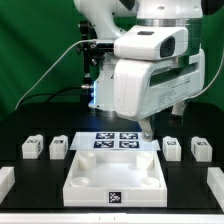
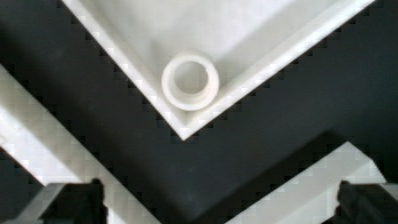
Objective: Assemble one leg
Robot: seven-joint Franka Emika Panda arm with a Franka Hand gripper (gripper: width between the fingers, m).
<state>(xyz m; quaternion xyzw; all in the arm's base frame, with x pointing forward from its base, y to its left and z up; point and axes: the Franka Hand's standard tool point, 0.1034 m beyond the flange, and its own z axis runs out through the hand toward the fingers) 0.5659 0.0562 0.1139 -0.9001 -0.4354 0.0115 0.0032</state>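
Note:
Four small white legs with tags stand on the black table in the exterior view: two on its left [image 1: 32,147] [image 1: 58,148] and two on its right [image 1: 171,147] [image 1: 200,149]. The large white square board [image 1: 113,172] lies at the front centre. My gripper [image 1: 147,129] hangs above the board's front right corner, away from every leg. In the wrist view one board corner with a round raised socket [image 2: 191,80] lies ahead of my gripper [image 2: 217,205]. The dark fingertips [image 2: 68,200] stand wide apart with nothing between them. No leg shows in the wrist view.
The marker board [image 1: 115,141] lies just behind the square board, under the arm. White pieces sit at the table's front left edge [image 1: 5,180] and front right edge [image 1: 215,183]. The arm's bulky body fills the upper middle of the exterior view.

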